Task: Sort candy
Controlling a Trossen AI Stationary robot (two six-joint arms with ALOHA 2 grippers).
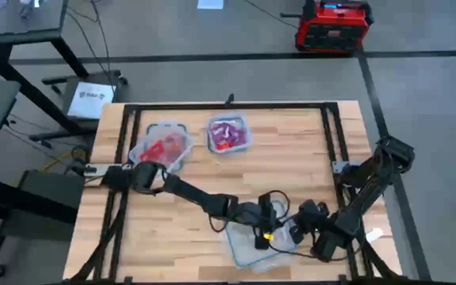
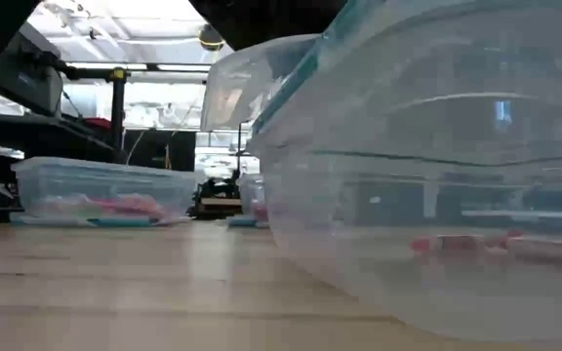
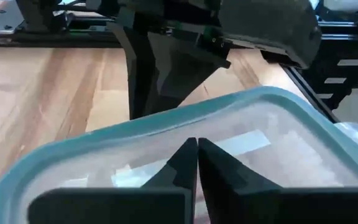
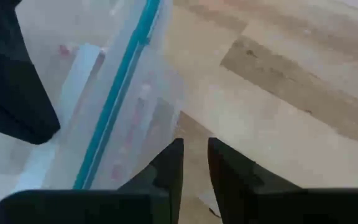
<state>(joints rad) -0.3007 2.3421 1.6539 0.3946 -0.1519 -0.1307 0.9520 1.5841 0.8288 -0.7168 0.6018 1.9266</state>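
Note:
A clear tub (image 1: 252,249) with a bluish rim (image 3: 260,93) stands near the table's near edge, close before the low camera (image 2: 437,175). A few red candy pieces (image 2: 457,242) lie in it. My left gripper (image 3: 196,146) is shut with nothing visible between its fingers, its tips over the tub's inside (image 1: 267,226). My right gripper (image 4: 196,155) is at the tub's right side (image 1: 301,231), fingers a narrow gap apart against the outer wall. Two far tubs hold sorted candy: red (image 1: 165,146) and pink-purple (image 1: 228,134). My right gripper meets the clear tub at its outer wall (image 4: 151,124), just below the bluish rim (image 4: 120,87), slanting down from the table's right side. Whether clear plastic sits between the fingertips is hard to see. In the low view the tub looks tipped.
Black frame rails (image 1: 228,105) run along the table's far edge and down both sides. The red-candy tub shows low at the left of the low view (image 2: 96,190). A red case (image 1: 332,25) stands on the floor beyond the table. Bare wood lies between the far tubs and the near tub.

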